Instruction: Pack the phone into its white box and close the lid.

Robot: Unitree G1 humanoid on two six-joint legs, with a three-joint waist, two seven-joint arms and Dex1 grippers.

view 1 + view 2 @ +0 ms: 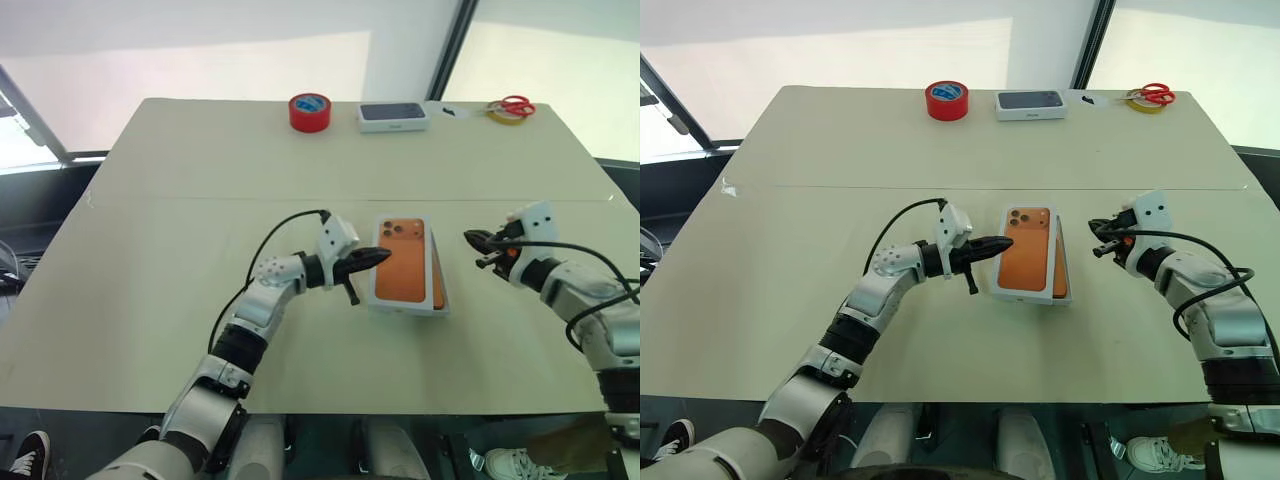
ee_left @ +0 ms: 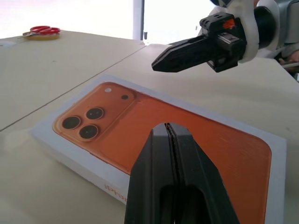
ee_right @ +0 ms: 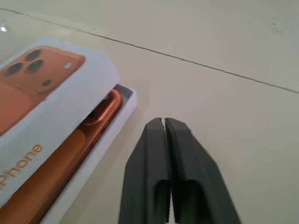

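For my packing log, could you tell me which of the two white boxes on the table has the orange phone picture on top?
It is the lid between the two tools, resting askew over the phone. The other, the dark-topped white case, sits far off beside the red tape.

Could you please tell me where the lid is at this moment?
In the left eye view, the lid lies askew on the white box at mid-table, between the left claw and right claw, the phone showing beneath.

phone [image 3: 70, 154] mostly hidden under skewed lid [image 3: 51, 98]; white box [image 3: 100, 140] cut off by frame edge
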